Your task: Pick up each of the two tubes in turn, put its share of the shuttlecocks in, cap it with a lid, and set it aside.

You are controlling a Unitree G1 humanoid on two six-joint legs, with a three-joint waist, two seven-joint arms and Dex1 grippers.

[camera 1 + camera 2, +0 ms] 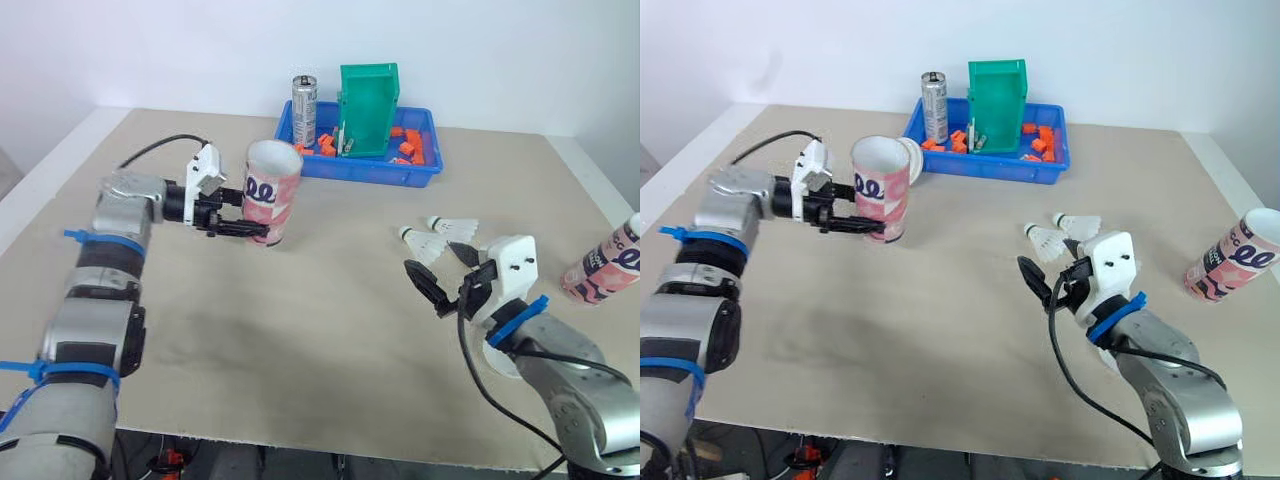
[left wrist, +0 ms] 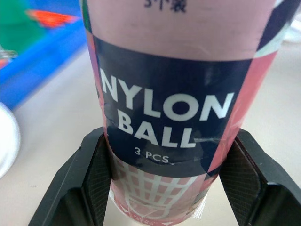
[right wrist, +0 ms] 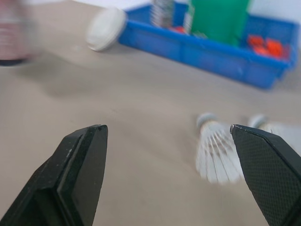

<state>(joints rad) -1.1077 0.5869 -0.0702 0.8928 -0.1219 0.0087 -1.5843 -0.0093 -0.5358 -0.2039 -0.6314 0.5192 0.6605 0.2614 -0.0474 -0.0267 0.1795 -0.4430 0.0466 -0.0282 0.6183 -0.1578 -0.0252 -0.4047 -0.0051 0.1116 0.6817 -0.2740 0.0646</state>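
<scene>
A pink and navy tube (image 1: 273,190) marked "NYLON BALL" (image 2: 169,113) is upright with its mouth open. My left gripper (image 1: 250,215) is shut on its lower part, one finger (image 2: 89,174) on each side. Its base is clear of the table. A second tube (image 1: 606,262) stands upright at the table's right edge. Two white shuttlecocks (image 1: 426,243) (image 1: 455,227) lie at centre right. My right gripper (image 1: 450,285) hovers open just in front of them, holding nothing. A white lid (image 1: 912,161) leans against the tray behind the held tube.
At the back a blue tray (image 1: 412,176) holds a green box (image 1: 368,110), a metal can (image 1: 304,110) and several orange pieces. The beige table (image 1: 300,330) ends close beside the standing tube on the right.
</scene>
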